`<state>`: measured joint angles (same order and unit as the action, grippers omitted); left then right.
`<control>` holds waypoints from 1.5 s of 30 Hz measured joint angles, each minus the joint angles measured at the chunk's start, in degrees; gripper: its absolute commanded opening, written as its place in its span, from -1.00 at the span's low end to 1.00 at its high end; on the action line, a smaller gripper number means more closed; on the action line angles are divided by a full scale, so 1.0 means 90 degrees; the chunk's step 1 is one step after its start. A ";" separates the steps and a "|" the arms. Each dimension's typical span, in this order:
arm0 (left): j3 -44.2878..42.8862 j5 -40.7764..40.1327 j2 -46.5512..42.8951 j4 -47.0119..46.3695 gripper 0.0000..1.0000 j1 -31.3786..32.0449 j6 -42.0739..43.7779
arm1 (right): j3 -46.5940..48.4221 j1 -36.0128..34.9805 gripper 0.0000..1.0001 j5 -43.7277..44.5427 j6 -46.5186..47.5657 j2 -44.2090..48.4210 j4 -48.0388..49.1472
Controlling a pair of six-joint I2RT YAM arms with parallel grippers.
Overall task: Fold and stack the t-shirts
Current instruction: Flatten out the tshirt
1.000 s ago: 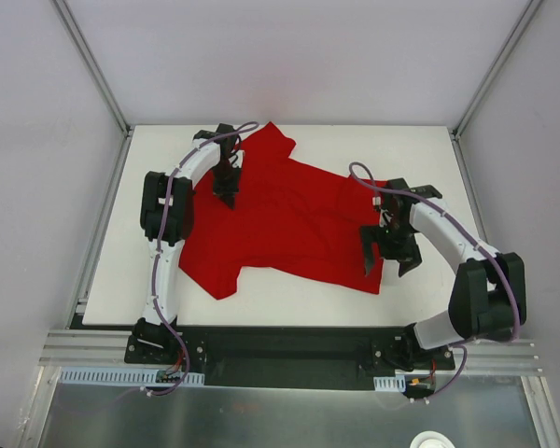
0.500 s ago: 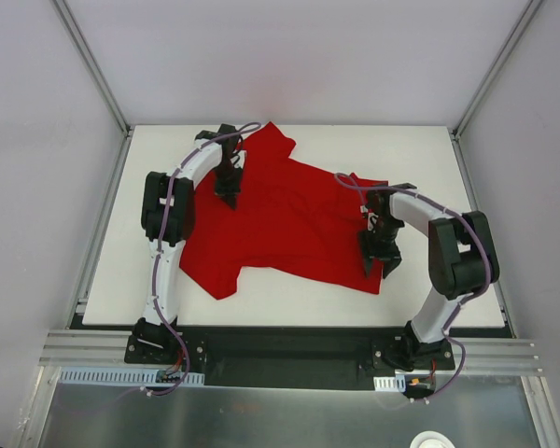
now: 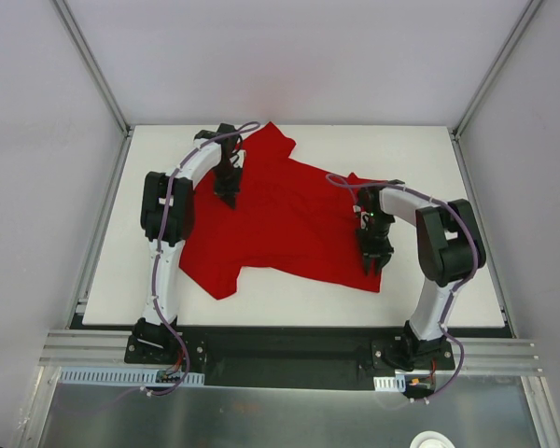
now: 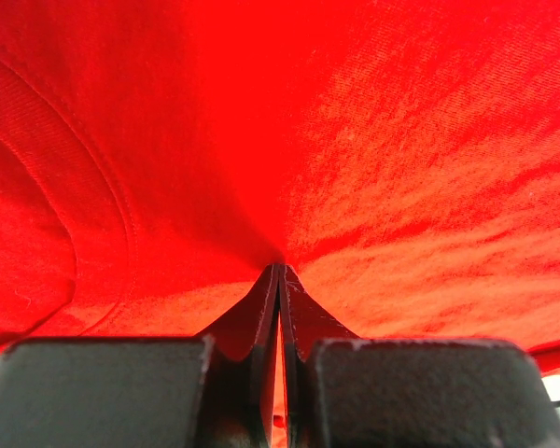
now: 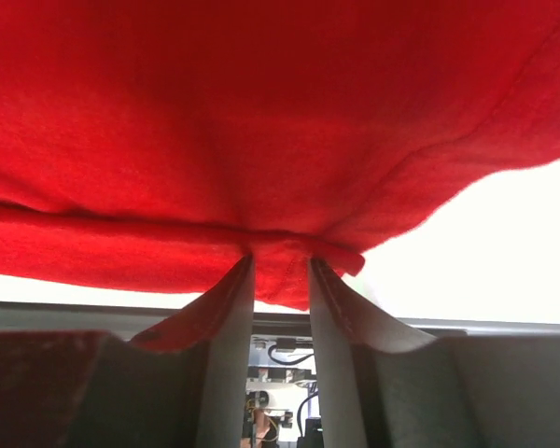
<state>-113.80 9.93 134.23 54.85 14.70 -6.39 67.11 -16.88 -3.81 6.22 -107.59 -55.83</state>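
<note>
T-shirt point(image 3: 289, 219), red, with one hold on it and a second forming.

1. At the left gripper point(image 4: 279, 269) the jaws are clenched flat against each other, with a tuck of cloth drawn into the tips. Fabric fans away from the pinch in taut lines. A curved seam point(image 4: 103, 215) runs just left of it; I cannot tell whether it is collar or sleeve. From overhead, this hold sits on the far-left part of the cloth.

2. At the right gripper point(image 5: 280, 263) the jaws stand narrow with a gap between them, and the folded hem point(image 5: 289, 250) is bunched between the tips. I cannot tell whether they bite yet or only bracket it. From overhead, this one sits at the near-right edge of the cloth, where red meets white.

3. Cloth: spread and rumpled across the middle of the bench point(image 3: 420, 159), running from far-left to near-right, with a sleeve pointing near-left. No fold made and nothing stacked.

Judgement: holds at opposite ends suggest the aim is to stretch the cloth flat, or to carry one edge over for a first fold. An edge pinch gives a clean line to lay down. The task looks to be at an early stage.

Risk: the right hold takes little cloth and may slip under tension.
</note>
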 measured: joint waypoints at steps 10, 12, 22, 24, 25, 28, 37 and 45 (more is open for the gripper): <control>0.0000 0.0002 -0.0036 0.0010 -1.00 0.0000 0.0002 | 0.0007 -0.0017 -0.31 0.0338 0.0022 0.0126 0.0010; 0.0000 0.0002 -0.0036 0.0012 -1.00 0.0000 0.0002 | 0.0007 -0.0015 -0.32 0.0449 0.0024 0.0126 0.0010; 0.0002 0.0000 -0.0036 0.0017 -1.00 0.0000 0.0005 | 0.0126 -0.0015 -0.35 0.0843 0.0022 0.0126 -0.0019; 0.0007 0.0002 -0.0036 0.0022 -1.00 0.0000 0.0005 | 0.0143 -0.0015 -0.37 0.0855 0.0019 0.0104 -0.0015; 0.0007 0.0002 -0.0036 0.0029 -1.00 0.0000 0.0005 | 0.0158 -0.0015 -0.37 0.0848 0.0015 0.0066 -0.0019; 0.0007 0.0002 -0.0036 0.0056 -1.00 0.0000 0.0005 | 0.0187 -0.0029 -0.38 0.0843 0.0000 -0.0129 -0.0002; 0.0007 -0.0005 -0.0039 0.0075 -1.00 0.0000 0.0007 | 0.0287 -0.0061 -0.99 0.0753 0.0007 -0.0304 -0.0199; 0.0010 -0.0005 -0.0039 0.0083 -1.00 0.0000 0.0005 | 0.0291 -0.0066 -0.99 0.0500 0.0027 0.0066 -0.0323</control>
<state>-113.71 9.89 133.88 55.59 14.70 -6.35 69.73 -17.47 0.69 6.46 -107.00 -58.74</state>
